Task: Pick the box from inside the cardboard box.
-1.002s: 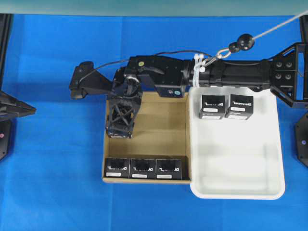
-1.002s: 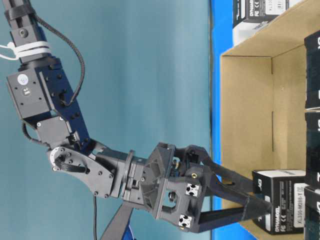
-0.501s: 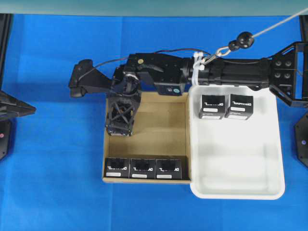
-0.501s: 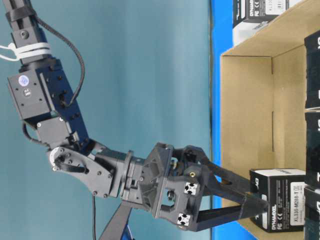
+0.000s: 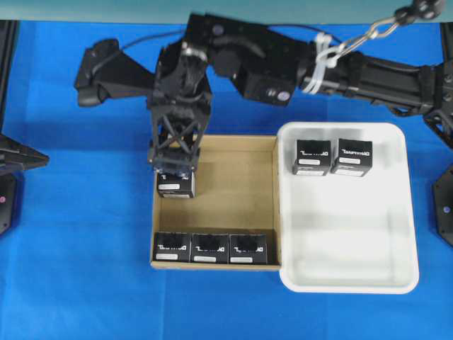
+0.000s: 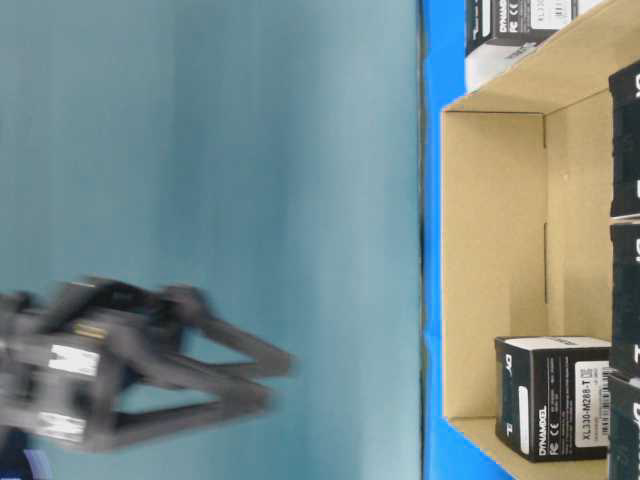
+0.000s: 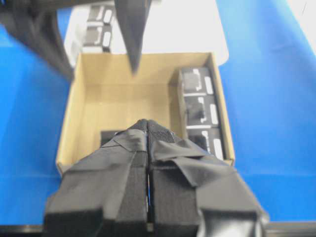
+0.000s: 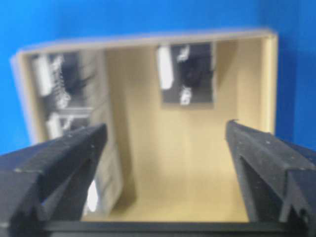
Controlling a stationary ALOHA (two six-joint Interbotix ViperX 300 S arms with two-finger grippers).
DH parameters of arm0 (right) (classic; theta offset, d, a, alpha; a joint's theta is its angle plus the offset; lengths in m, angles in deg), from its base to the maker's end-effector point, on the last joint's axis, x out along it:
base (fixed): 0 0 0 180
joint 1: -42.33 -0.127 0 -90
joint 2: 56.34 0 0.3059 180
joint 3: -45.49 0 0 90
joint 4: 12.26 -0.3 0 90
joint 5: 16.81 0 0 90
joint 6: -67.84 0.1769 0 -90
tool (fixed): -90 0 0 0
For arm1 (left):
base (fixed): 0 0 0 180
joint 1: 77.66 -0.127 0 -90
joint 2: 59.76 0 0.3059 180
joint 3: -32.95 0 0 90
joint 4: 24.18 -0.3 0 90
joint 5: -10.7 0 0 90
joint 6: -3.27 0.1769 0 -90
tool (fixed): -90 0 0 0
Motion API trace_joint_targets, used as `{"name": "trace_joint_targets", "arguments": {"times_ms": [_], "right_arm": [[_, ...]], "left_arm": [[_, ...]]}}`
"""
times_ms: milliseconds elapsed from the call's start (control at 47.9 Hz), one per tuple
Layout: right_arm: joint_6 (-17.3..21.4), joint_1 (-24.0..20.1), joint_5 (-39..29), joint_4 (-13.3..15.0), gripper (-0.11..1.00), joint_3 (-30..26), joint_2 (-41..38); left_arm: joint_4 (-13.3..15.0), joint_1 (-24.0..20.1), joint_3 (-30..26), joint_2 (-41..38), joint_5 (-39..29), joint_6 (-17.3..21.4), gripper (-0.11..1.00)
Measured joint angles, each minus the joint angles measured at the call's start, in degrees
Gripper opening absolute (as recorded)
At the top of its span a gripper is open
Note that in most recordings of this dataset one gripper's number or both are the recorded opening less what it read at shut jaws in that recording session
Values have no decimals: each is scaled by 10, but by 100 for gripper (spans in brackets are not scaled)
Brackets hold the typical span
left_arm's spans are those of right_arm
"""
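Matte black cube box (image 5: 175, 183), low brown corrugated cardboard box (image 5: 233, 170)

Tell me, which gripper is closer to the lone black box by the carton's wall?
The right. The right gripper hangs open above that lone box in the cardboard box. The left gripper, shut, sits back beyond the carton's left side.

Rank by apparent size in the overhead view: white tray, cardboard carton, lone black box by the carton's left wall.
1. White tray, slightly largest.
2. Cardboard carton, close behind.
3. Lone black box, far smallest.
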State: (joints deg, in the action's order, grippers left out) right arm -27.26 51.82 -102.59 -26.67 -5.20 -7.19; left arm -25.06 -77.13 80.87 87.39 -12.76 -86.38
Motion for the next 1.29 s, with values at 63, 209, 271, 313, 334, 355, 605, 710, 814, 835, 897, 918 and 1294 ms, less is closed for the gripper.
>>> {"name": "trace_joint_targets", "arguments": {"times_ms": [63,209,271,313,334,355,605,710,814,835,897,918,1294], "right_arm": [[2,-2,-28,0,99,-33,0],[16,-3,-61,0,99,-111,1],[19,-3,-64,4,99,-137,1],[21,-3,-66,6,99,-150,1],[22,-3,-67,7,99,-155,1],[22,-4,-68,8,99,-158,1],[22,-3,-69,17,99,-162,0],[22,-3,-68,26,99,-151,1],[15,-4,-50,38,99,-114,-4],[13,-4,-45,40,99,-104,-4],[7,-6,-23,40,99,-73,-14],[4,-8,-15,40,99,-63,-17],[-54,-22,148,42,99,135,-18]], "left_arm": [[0,0,0,0,-2,0,-6],[0,-1,-1,0,-2,-1,-6],[-1,-1,-1,1,-2,-1,-6],[0,-1,-2,1,-2,-1,-6],[0,0,-2,2,-2,-1,-6],[0,-1,-2,2,-2,-1,-6],[0,0,-3,3,-2,-2,-6],[0,0,-3,2,-2,-4,-6],[0,0,-3,3,-2,-4,-6],[-1,0,-3,3,-1,-4,-6],[0,1,-3,3,-2,-4,-6],[0,1,-3,3,-1,-4,-6],[0,4,-3,3,-2,-4,-6]]}}
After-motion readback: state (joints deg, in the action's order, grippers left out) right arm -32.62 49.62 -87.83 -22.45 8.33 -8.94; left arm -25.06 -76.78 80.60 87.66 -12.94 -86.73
